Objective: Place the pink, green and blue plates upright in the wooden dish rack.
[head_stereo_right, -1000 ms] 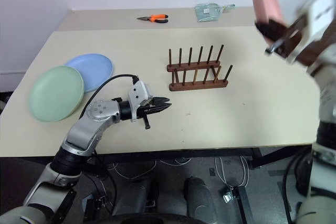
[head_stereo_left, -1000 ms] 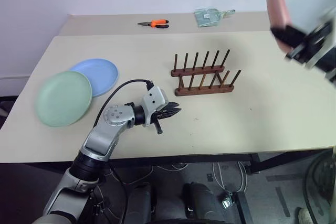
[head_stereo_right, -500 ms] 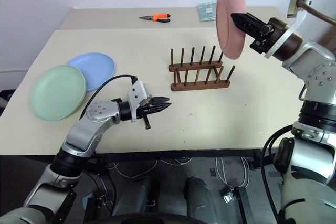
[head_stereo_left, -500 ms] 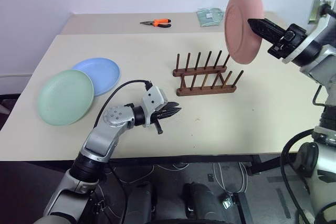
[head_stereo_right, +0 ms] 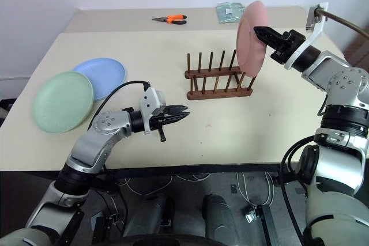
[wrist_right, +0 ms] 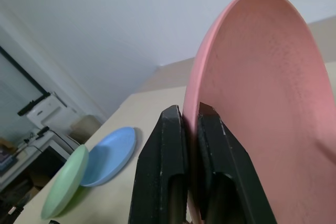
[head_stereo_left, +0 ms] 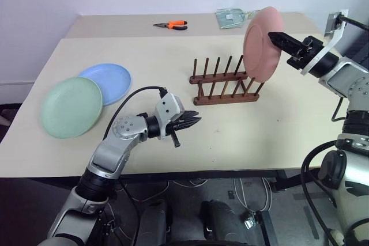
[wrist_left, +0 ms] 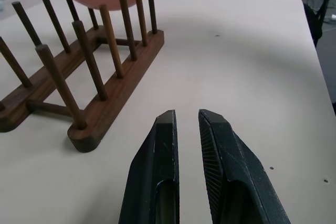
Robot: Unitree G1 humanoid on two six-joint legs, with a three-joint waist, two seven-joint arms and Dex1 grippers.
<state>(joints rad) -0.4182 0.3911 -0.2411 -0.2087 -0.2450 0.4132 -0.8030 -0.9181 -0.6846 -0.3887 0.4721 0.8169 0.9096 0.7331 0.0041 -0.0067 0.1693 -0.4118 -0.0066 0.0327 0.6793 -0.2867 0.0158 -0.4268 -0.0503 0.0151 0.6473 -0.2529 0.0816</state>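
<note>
My right gripper [head_stereo_left: 272, 36] is shut on the rim of the pink plate [head_stereo_left: 260, 44], which it holds upright on edge. The plate's lower edge dips among the pegs at the right end of the wooden dish rack [head_stereo_left: 222, 87]. In the right wrist view both fingers pinch that rim [wrist_right: 262, 77]. The green plate [head_stereo_left: 71, 106] and blue plate [head_stereo_left: 109, 76] lie flat and overlapping at the table's left. My left gripper [head_stereo_left: 196, 121] hovers low over the table in front of the rack, its fingers [wrist_left: 163, 145] nearly together with nothing between them.
Orange-handled pliers [head_stereo_left: 171, 25] and a clear greenish dustpan [head_stereo_left: 230, 16] lie on the farther table behind the rack. The table's front edge [head_stereo_left: 230, 168] runs just below my left arm. Bare tabletop stretches between the rack and the flat plates.
My right arm has swung the pink plate in from the far right, down and leftward onto the rack's right end. The left arm has stayed put.
</note>
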